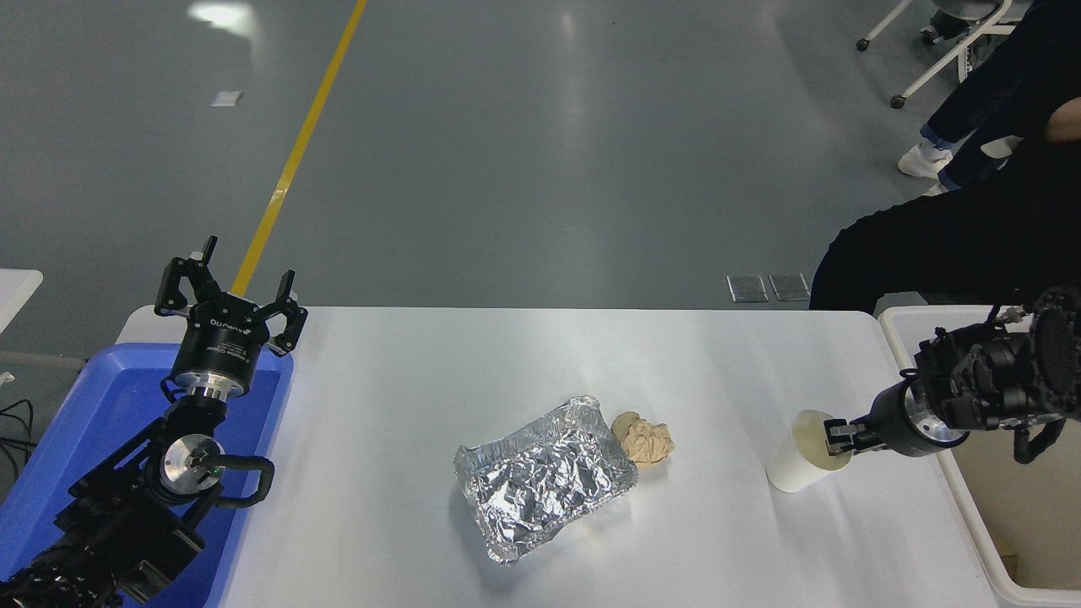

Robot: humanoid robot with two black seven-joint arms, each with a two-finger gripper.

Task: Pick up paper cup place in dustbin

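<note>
The paper cup is white with a cream inside. It tilts on the white table near the right edge, its mouth toward the right. My right gripper comes in from the right and is shut on the cup's rim, one finger inside the mouth. The dustbin is an off-white tub just off the table's right edge, under my right arm. My left gripper is parked open at the far left, above the blue bin.
A crumpled foil tray lies mid-table with a tan paper ball touching its right corner. A blue plastic bin stands at the left edge. A seated person in dark clothes is at the far right.
</note>
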